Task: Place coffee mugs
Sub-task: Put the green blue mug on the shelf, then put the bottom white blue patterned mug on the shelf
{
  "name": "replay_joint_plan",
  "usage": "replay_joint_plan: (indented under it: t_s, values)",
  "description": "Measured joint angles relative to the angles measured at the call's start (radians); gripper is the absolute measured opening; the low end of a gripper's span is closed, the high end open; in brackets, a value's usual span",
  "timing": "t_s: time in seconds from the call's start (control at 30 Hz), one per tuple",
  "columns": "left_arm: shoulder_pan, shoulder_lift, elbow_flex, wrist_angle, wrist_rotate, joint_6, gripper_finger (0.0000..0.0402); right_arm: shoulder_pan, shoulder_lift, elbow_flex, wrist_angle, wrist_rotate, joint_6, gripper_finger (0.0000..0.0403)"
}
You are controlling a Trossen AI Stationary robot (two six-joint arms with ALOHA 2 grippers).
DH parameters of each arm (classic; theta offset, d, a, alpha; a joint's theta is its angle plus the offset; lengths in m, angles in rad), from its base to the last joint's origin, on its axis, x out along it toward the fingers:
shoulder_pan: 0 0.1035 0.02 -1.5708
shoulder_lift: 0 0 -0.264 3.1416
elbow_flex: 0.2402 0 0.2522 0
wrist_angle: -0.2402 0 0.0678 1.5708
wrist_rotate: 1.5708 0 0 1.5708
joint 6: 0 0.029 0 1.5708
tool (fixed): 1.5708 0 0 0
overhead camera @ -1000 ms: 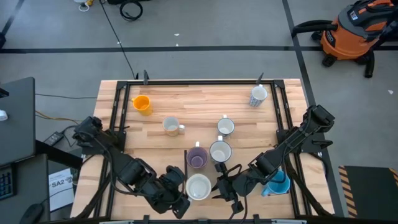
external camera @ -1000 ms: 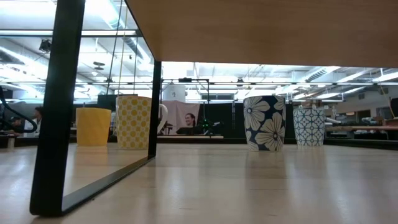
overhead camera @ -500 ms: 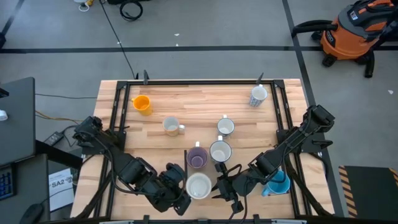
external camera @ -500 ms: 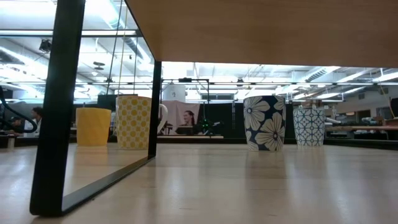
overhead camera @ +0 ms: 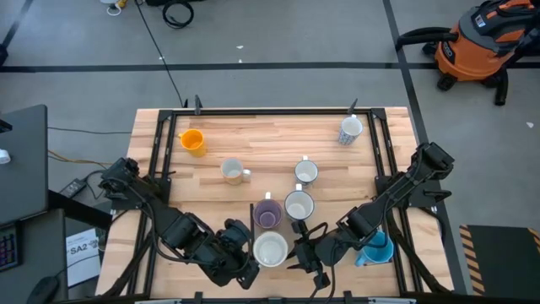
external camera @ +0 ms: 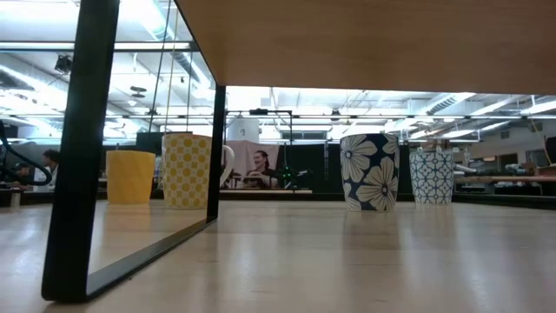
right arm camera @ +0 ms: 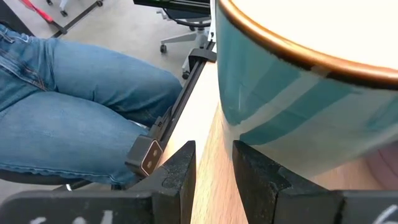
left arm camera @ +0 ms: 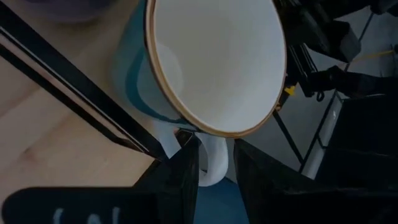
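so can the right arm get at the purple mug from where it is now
Probably not directly: the right tool sits beside the big teal-banded mug, and that mug and the left tool straddling its handle crowd the way to the purple mug.

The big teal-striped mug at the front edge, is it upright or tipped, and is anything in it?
Upright and empty: the teal-striped mug shows a round open mouth from above, and its white inside is bare in the left wrist view.

We've got a grey concrete floor (overhead camera: 278, 76) round the wooden counter (overhead camera: 270, 139), an orange shop vac (overhead camera: 477, 42) off in one corner, and long ceiling strip lights (external camera: 365, 103) overhead.
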Motion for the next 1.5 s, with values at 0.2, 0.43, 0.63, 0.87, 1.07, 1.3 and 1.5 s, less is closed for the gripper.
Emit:
replay_joint_plan:
  t_s: [0.2,0.43,0.63,0.87,1.07,1.3,1.5]
  values:
    - [-0.001,-0.001,0.000,0.001,0.129,0.002,0.0107,0.002,-0.032,0.000,-0.011,-0.011,-0.003,0.0112]
    - [0.001,-0.013,-0.001,0.000,0.228,0.149,0.0107,0.002,-0.106,0.000,-0.047,-0.127,0.000,0.0112]
    - [0.034,-0.092,0.000,0.000,0.239,0.327,0.0107,-0.002,-0.199,0.000,-0.048,-0.158,-0.006,0.0112]
    - [0.109,-0.236,0.000,-0.079,0.213,0.579,0.0107,-0.057,-0.317,0.000,-0.047,-0.130,-0.066,0.0112]
    - [0.268,-0.371,0.000,-0.319,0.100,0.882,0.0107,-0.177,-0.414,0.000,-0.051,-0.019,-0.204,0.0112]
    - [0.581,-0.489,-0.001,-0.518,0.097,1.156,0.0107,-0.431,-0.487,0.000,-0.127,0.000,-0.207,0.0112]
    - [0.796,-0.573,-0.095,-0.501,0.210,1.384,0.0107,-0.649,-0.498,0.000,-0.274,-0.053,-0.093,0.0112]
